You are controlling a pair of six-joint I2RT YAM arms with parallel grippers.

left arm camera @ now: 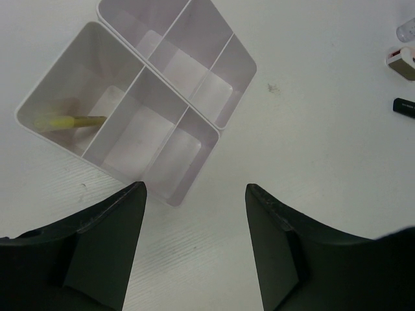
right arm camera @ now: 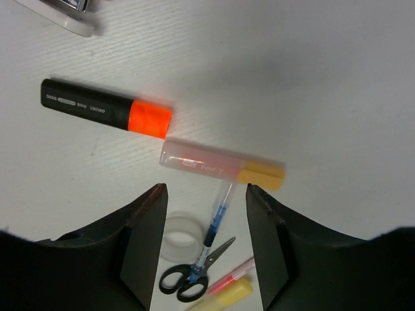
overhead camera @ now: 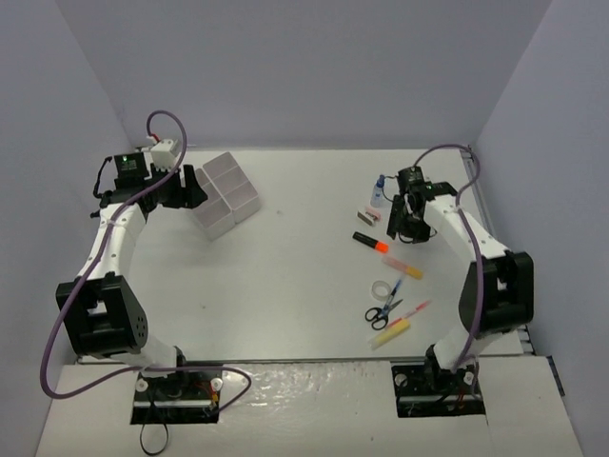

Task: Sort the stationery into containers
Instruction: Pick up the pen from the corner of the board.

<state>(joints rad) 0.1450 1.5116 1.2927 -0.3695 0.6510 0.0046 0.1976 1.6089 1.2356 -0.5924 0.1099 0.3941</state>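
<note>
1. The left gripper [left arm camera: 194, 188] hangs over the white table [overhead camera: 304, 257] at its far left. It is just beside the white plastic tray of six square compartments [left arm camera: 52, 68]. Its two dark fingers stand wide apart, with nothing between them.
2. One yellow highlighter [left arm camera: 68, 121] lies inside the tray, in the end compartment of the row nearer the left wrist camera.
3. The right gripper [right arm camera: 205, 189] hovers above the loose stationery on the right side of the table. Its jaws are apart and grip nothing.
4. Under it lies a black highlighter with an orange cap [right arm camera: 107, 109]. Just beside that, roughly parallel and not touching, is a clear pink marker with an orange-yellow cap [right arm camera: 222, 166].
5. Framed between the right fingers are a white tape roll [right arm camera: 178, 238] and a thin blue pen [right arm camera: 217, 223]. The pen's lower end crosses the black-handled scissors [right arm camera: 194, 275].
6. A thin pink pen [right arm camera: 232, 275] and a second yellow highlighter [right arm camera: 224, 297] lie just beside the scissors.
7. A tiny blue-capped bottle [overhead camera: 381, 188] and a small pink and white stapler sit near each other at the far right, close to the right gripper.
</note>
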